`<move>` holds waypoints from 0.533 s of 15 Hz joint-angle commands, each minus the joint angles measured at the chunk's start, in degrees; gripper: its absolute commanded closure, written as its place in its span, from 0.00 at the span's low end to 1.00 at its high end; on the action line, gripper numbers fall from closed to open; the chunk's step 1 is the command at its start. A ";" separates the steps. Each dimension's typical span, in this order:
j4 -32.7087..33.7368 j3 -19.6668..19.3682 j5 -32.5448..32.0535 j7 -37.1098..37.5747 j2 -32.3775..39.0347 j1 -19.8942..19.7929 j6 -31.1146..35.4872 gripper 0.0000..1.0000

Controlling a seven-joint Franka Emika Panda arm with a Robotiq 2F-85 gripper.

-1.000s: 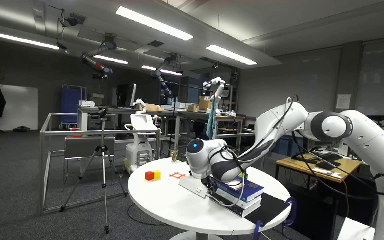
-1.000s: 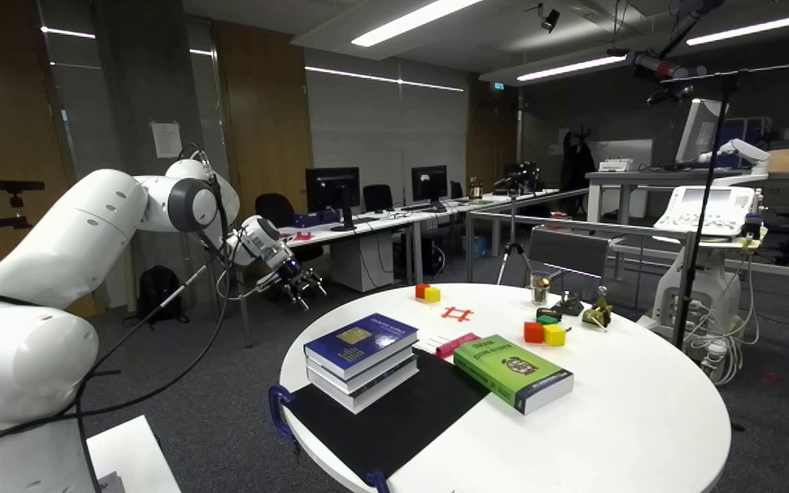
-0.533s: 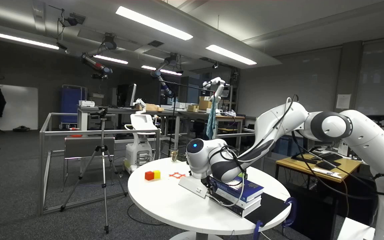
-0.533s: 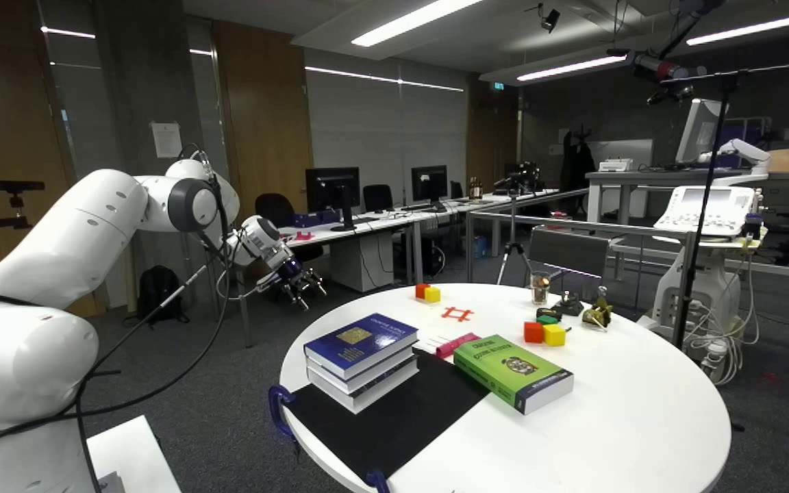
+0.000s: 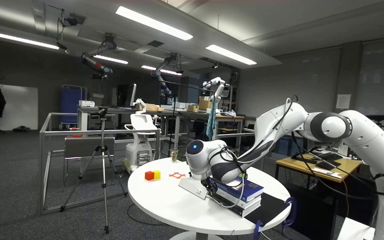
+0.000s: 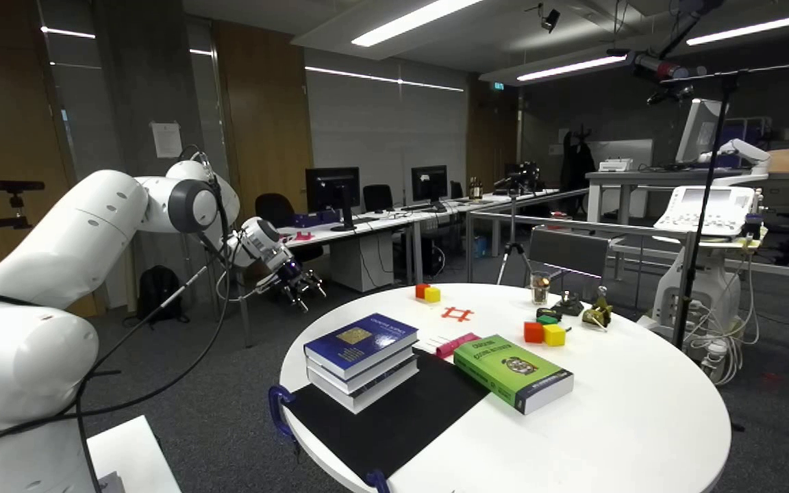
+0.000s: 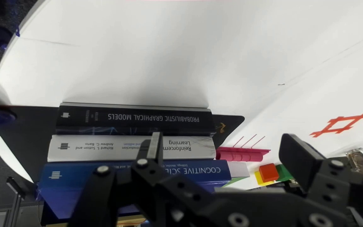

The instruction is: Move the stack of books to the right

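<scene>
While stack of 3 books (image 6: 361,364) sits on black mat (image 6: 405,424), gripper (image 6: 314,301) hangs apart, off stack's spine side; stack lies to right of gripper in both exterior views. In wrist view, spines' (image 7: 121,147) long axis runs roughly parallel to line between fingertips (image 7: 295,154). Fingers spread wide, holding nothing, touching no book. Grasp across thickness likely calls for wrist roll.

stack of books (image 7: 121,148) partly hidden by the hand (image 7: 224,151) in the wrist view
</scene>
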 commanded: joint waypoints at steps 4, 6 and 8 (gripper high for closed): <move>2.49 -0.98 2.32 3.38 1.10 0.73 -0.73 0.00; 2.97 -1.09 3.48 3.94 1.48 0.70 -0.87 0.00; 3.38 -1.42 4.40 4.49 1.78 0.76 -0.86 0.00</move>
